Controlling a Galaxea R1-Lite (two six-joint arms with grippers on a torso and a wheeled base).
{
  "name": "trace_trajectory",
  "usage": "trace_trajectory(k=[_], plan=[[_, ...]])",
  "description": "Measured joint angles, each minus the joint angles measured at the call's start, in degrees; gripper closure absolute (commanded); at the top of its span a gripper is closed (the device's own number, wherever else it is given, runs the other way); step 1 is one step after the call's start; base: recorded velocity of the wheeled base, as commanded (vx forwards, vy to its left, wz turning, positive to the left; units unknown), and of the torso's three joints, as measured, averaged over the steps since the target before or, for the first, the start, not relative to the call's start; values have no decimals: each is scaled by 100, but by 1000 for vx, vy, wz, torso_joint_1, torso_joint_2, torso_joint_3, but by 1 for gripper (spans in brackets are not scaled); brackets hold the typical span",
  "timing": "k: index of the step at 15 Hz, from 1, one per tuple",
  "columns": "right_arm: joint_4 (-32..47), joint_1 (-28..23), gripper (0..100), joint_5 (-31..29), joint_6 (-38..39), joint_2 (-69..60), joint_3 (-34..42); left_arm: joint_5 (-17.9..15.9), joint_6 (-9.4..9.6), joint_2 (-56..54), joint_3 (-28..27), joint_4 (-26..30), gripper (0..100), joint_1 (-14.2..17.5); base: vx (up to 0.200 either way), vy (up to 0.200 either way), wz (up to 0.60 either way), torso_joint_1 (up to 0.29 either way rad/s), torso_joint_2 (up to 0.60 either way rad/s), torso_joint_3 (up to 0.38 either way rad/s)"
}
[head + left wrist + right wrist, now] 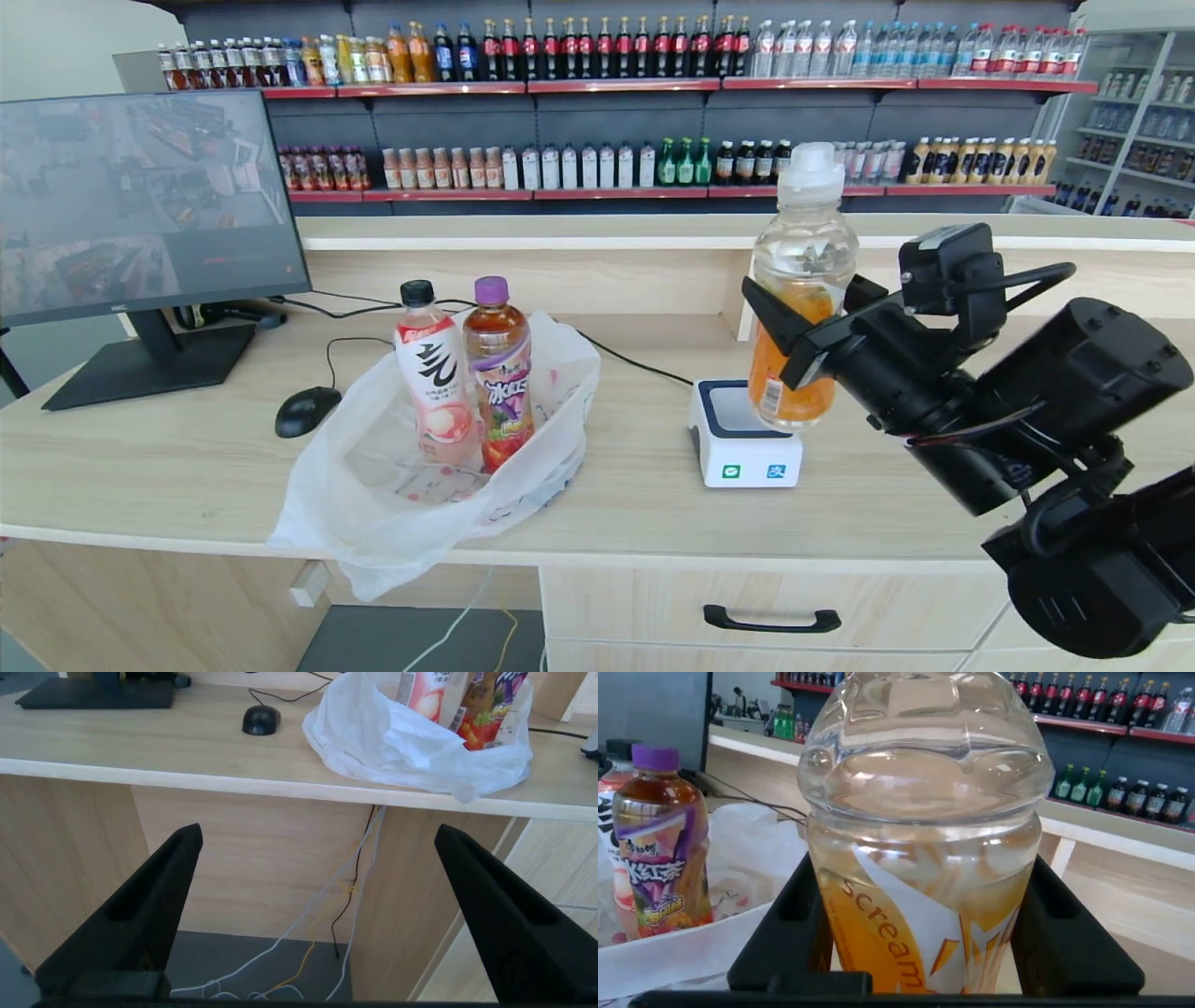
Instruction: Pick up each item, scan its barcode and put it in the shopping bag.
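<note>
The right jaws are clenched on an orange drink bottle (801, 280), one black finger on each side of its labelled lower half. The bottle is upright, with its base just above the scanner (744, 439). The left jaws are released and spread wide, grasping nothing. They sit below the tabletop's edge and face the wooden cabinet front.

The right wrist view gives the bottle (924, 859) at close range: clear ribbed plastic at the shoulder, with an orange and white label below. The head view adds its white cap and the scanner beneath it, a small white box with rounded corners and a dark-framed top. The left wrist view shows the thin cables (350, 896) hanging under the tabletop.

The shopping bag (392, 495) is thin, crinkled, translucent white plastic. It lies open on the tabletop (607, 504), to the robot's left of the scanner, and droops over the front edge. Two bottles stand upright in it, touching: a black-capped bottle (431, 373) with a white and pink label, and a purple-capped bottle (499, 373) of amber drink. The tabletop is pale wood grain.

A black mouse (306, 411) lies just beside the bag, and a monitor (140, 205) stands further left. Shelves of bottles (653, 84) line the wall behind.
</note>
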Motion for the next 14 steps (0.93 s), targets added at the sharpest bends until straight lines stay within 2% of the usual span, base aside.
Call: trace_trajectory(k=[5,8,14], plan=[[16,-433,100,233,-1358,485,-599,2,0,0,0,0,0,0,0,0,0,0,0,0],[-2,-355,100,627,-2458,728,-1125,2,0,0,0,0,0,0,0,0,0,0,0,0],[5,24,100,1169,-3254,1003,-1048,5,2,0,0,0,0,0,0,0,0,0,0,0]])
